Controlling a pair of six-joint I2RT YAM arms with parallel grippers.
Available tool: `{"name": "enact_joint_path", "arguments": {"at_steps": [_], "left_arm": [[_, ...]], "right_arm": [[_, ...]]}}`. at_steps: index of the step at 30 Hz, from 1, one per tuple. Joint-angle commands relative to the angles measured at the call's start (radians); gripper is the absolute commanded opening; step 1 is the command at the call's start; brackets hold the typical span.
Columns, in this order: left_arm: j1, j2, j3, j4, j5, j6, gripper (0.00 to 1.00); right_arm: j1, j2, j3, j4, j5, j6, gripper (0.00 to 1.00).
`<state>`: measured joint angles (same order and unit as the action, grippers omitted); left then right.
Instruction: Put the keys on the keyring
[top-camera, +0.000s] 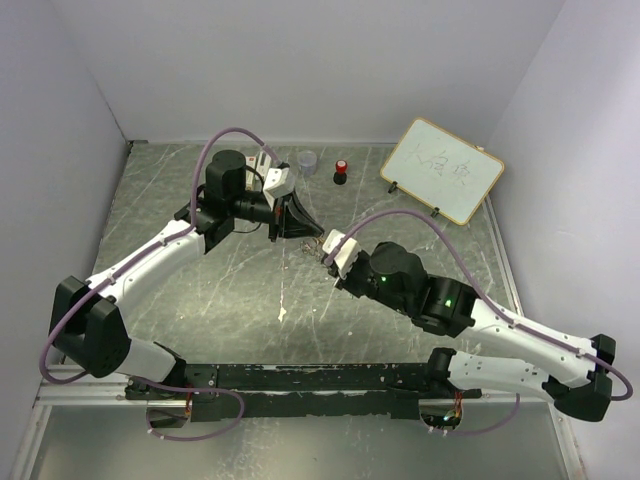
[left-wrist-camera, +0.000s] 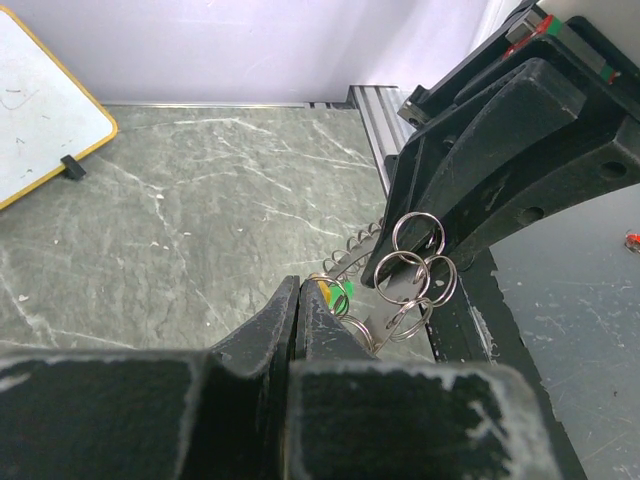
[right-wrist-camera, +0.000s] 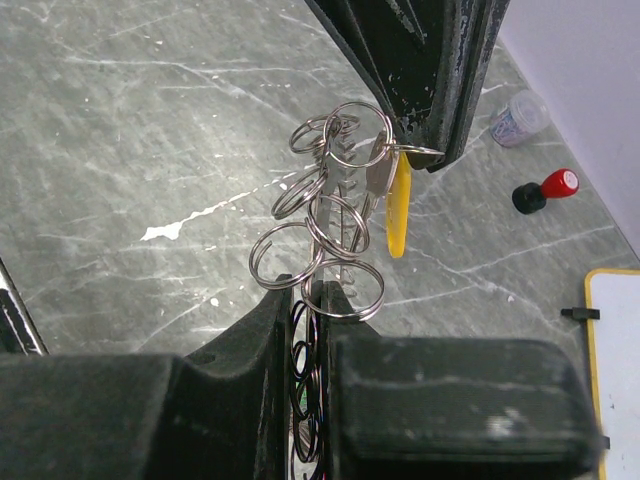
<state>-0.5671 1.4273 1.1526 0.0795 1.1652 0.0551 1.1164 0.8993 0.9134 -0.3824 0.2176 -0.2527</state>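
1. Silvery metal: the keyring (right-wrist-camera: 330, 215), a cluster of thin split rings strung together. It hangs in the air between the two grippers, above the middle of the table and clear of its surface.
2. Yellow plastic: the yellow key (right-wrist-camera: 398, 215). It hangs tip-down from the fingertips of the left gripper (right-wrist-camera: 425, 150), just beside the rings.
3. Green plastic: the green key (left-wrist-camera: 340, 297). Only a small part of it shows, right at the left fingertips and touching the yellow head.
4. Left gripper, black: the jaws are pressed together, with the yellow key's head pinched at their tip.
5. Right gripper (right-wrist-camera: 318, 295), black: the jaws are narrow and clamp the lower rings of the keyring. Its tip faces the left gripper's, near it, with the rings between.
6. Grey-green marbled table (top-camera: 200, 310): carries the items below.
7. Whiteboard (top-camera: 442, 170), yellow-framed: propped at the far right, well apart from the grippers.
8. Red-capped black knob (top-camera: 341, 170) and clear cup (top-camera: 307, 160): they stand near each other at the far edge.
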Motion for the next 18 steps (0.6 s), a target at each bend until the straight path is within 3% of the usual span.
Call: {"name": "enact_joint_path", "arguments": {"at_steps": [1, 18], "left_arm": [[-0.007, 0.009, 0.029, 0.073, 0.013, 0.011, 0.07], [-0.007, 0.02, 0.006, 0.267, -0.071, -0.096, 0.07]], "right_arm": [[0.008, 0.009, 0.049, 0.047, -0.045, -0.026, 0.0], [0.006, 0.081, 0.081, 0.052, -0.015, -0.021, 0.03]]}}
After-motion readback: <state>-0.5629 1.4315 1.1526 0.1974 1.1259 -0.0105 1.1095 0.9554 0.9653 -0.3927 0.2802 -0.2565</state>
